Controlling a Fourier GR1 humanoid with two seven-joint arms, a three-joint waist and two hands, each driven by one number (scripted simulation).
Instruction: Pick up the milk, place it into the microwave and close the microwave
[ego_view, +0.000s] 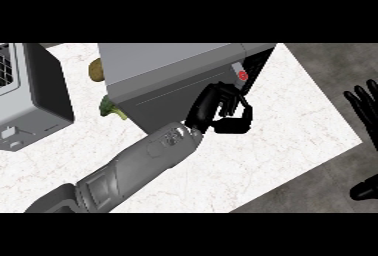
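Grey steel is what we mostly see: the microwave fills the upper middle of the desk, and the milk itself shows nowhere. We judge it is either already inside or hidden behind the left hand; we cannot tell which. If it is a carton, we would expect it to be light, fairly stiff but dentable, with smooth sides that could slip, so the best hold would be across its flat faces, low on the body.

The left hand is at the microwave's front right corner, near the red button, its fingers curled inward; whether they enclose anything we cannot say. The door edge seems to lie by that corner, so we judge the closing push is the step in hand.

The right hand rests open at the view's right edge, fingers up. Behind the microwave's left side a potato and a piece of broccoli peek out, and a toaster stands at far left.
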